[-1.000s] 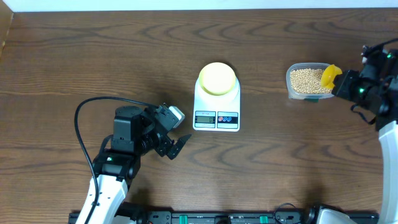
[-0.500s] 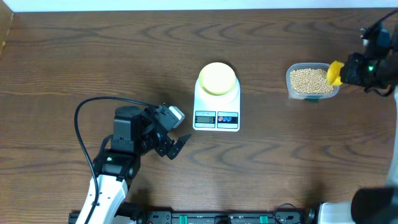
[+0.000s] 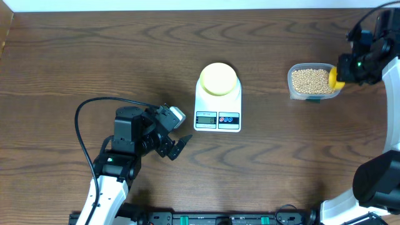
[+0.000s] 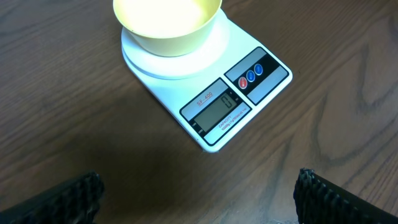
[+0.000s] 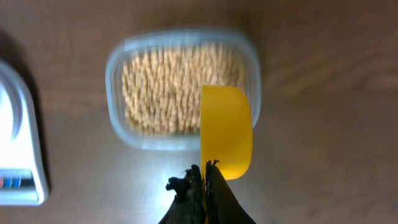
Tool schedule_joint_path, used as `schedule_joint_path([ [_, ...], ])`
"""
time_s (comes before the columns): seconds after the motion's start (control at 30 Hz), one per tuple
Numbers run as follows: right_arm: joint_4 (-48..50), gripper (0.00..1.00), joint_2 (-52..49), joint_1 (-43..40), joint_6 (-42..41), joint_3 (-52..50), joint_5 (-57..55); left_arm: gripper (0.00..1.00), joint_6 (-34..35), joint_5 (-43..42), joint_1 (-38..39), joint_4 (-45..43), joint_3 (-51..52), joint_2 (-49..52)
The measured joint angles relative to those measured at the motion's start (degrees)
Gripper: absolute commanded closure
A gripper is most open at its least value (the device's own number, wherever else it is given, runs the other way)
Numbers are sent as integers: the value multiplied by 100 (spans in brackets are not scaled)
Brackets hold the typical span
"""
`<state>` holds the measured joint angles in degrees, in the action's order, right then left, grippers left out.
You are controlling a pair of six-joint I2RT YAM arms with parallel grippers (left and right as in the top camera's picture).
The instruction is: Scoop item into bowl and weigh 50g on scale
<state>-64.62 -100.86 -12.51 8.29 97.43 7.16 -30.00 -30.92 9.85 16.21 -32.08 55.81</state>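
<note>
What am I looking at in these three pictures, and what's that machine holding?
Two robot arms work at a brown table. One picture looks down from above; the other two come from a camera on each arm's wrist. A white scale sits mid-table with an empty yellowish bowl on it. Near the right arm, a clear tub holds beans. The right end effector is shut on a yellow scoop over the tub's edge. The left end effector is open, holding nothing.

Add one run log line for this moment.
left gripper open, near scale | right gripper shut on yellow scoop over tub of beans | bowl empty on scale
</note>
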Motion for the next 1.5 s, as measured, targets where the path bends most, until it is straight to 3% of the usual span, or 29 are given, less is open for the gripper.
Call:
schedule_joint_path([
  [0.6,684,99,-37,354,400,0,125,0,0,0,0,0,0,0],
  [0.97,431,99,-227,632,-380,-2,166,1,0,0,0,0,0,0],
  [1.5,-55,99,-271,632,-647,-2,-745,1,0,0,0,0,0,0],
])
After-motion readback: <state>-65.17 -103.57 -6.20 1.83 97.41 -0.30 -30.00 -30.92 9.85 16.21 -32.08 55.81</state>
